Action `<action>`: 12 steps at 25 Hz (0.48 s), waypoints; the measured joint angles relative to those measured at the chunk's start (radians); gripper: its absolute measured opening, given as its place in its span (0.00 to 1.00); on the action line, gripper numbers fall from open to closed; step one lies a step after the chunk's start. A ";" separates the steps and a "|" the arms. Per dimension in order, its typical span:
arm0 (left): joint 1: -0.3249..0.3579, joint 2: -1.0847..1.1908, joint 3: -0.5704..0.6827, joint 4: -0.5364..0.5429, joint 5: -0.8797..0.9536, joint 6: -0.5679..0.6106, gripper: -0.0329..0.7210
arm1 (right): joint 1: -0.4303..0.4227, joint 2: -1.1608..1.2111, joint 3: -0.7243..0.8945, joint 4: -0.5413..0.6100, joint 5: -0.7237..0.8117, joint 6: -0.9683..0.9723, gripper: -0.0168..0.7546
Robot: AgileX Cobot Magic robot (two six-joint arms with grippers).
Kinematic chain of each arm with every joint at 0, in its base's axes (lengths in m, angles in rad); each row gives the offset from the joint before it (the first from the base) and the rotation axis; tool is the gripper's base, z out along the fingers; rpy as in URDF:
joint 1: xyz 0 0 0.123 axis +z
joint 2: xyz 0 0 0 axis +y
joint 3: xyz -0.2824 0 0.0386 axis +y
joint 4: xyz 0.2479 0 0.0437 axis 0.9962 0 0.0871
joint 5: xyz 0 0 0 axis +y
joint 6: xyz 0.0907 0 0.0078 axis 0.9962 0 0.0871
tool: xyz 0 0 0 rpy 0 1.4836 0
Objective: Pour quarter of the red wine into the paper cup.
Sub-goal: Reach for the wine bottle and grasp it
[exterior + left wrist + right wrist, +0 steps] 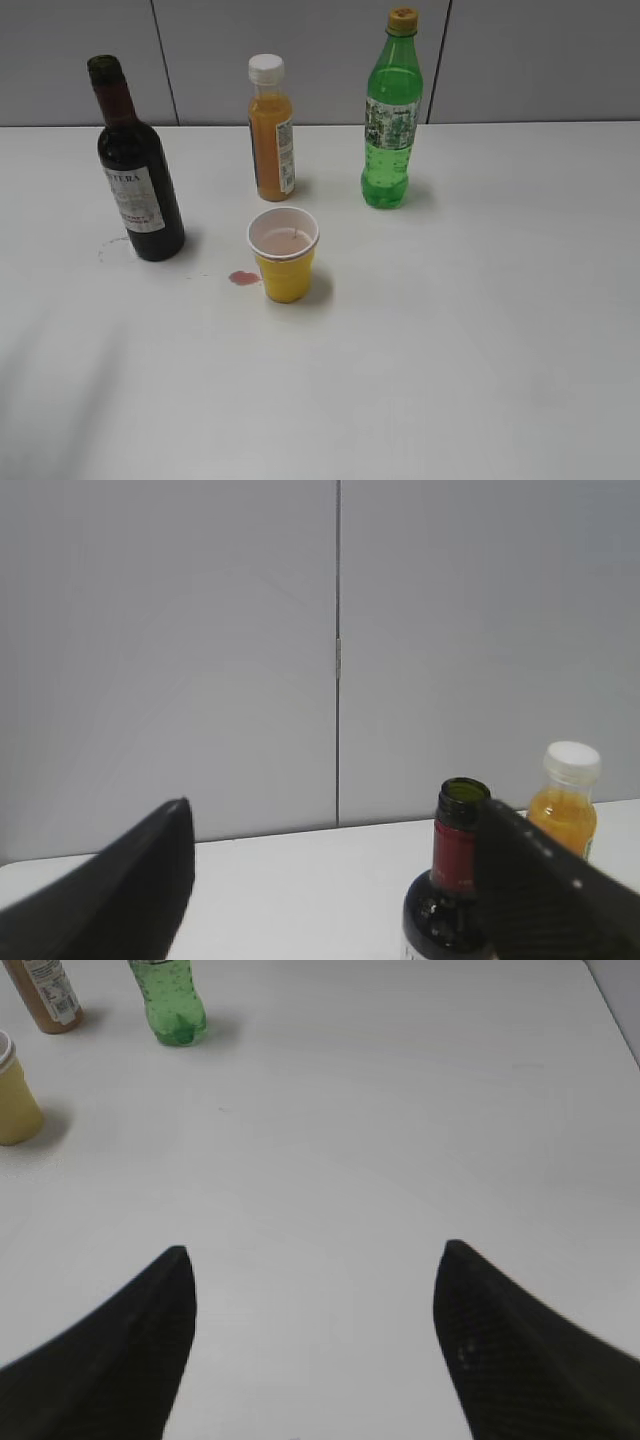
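Observation:
The red wine bottle (135, 170) stands upright and uncapped at the left of the white table. Its open mouth and maroon neck foil show in the left wrist view (458, 850). The yellow paper cup (284, 255) stands in the middle, with a little pinkish liquid inside, and shows at the left edge of the right wrist view (15, 1095). My left gripper (335, 855) is open and empty, its right finger in front of the bottle. My right gripper (315, 1290) is open and empty over bare table. Neither gripper shows in the exterior view.
An orange juice bottle (271, 130) with a white cap stands behind the cup. A green soda bottle (392, 115) stands at the back right. A small red spill (243, 278) lies left of the cup. A grey wall panel runs behind the table.

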 joint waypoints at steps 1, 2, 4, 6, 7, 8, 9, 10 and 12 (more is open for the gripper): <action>0.000 0.030 0.014 0.001 -0.046 0.000 0.89 | 0.000 0.000 0.000 0.000 0.000 0.000 0.75; 0.000 0.053 0.027 0.003 -0.079 0.000 0.89 | 0.000 0.000 0.000 0.000 0.000 0.000 0.75; 0.000 0.106 0.056 0.004 -0.131 0.000 0.88 | 0.000 0.000 0.000 0.000 0.000 0.000 0.75; 0.000 0.154 0.086 0.006 -0.166 -0.009 0.88 | 0.000 0.000 0.000 0.000 0.000 0.000 0.75; 0.000 0.180 0.102 0.007 -0.191 -0.023 0.87 | 0.000 0.000 0.000 0.000 0.000 0.000 0.75; 0.000 0.205 0.117 0.014 -0.223 -0.037 0.87 | 0.000 0.000 0.000 0.000 0.000 0.000 0.75; 0.000 0.225 0.133 0.022 -0.251 -0.057 0.87 | 0.000 0.000 0.000 0.000 0.000 0.000 0.75; 0.000 0.249 0.144 0.037 -0.283 -0.075 0.87 | 0.000 0.000 0.000 0.000 0.000 0.000 0.75; 0.000 0.295 0.162 0.079 -0.336 -0.109 0.86 | 0.000 0.000 0.000 0.000 0.000 0.000 0.75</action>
